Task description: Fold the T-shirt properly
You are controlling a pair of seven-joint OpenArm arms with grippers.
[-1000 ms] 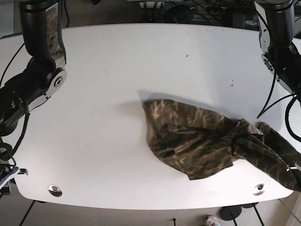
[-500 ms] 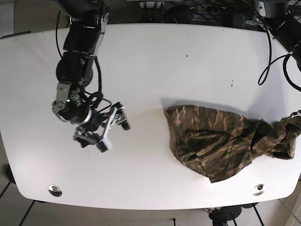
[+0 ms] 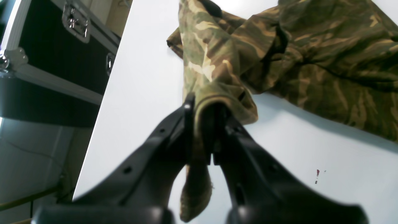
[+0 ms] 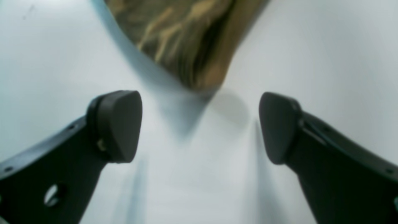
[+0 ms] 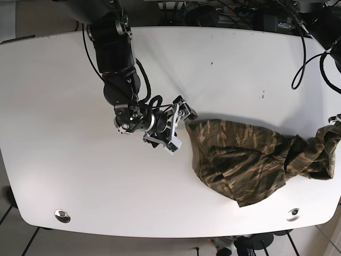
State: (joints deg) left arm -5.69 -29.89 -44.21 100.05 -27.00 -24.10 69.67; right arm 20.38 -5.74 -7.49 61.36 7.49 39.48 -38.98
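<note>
The camouflage T-shirt (image 5: 240,160) lies crumpled on the right half of the white table (image 5: 213,64). Its right end is lifted at the table's right edge, where my left gripper (image 5: 338,119) barely shows. In the left wrist view my left gripper (image 3: 202,112) is shut on a bunched hem of the T-shirt (image 3: 311,46). My right gripper (image 5: 181,128) stands open just left of the shirt's left corner. In the right wrist view my right gripper (image 4: 200,124) is spread wide, with the T-shirt's corner (image 4: 183,40) just ahead of the fingertips and untouched.
Two metal grommets (image 5: 62,215) (image 5: 293,214) sit near the table's front edge. A black case (image 3: 46,62) stands beyond the table's edge by my left arm. Cables hang at the back right (image 5: 303,58). A small red mark (image 3: 317,172) is on the tabletop.
My right arm has swept from the left side of the table to the shirt's left corner, gripper open. The shirt's right end, held by the left gripper, sits lower.
</note>
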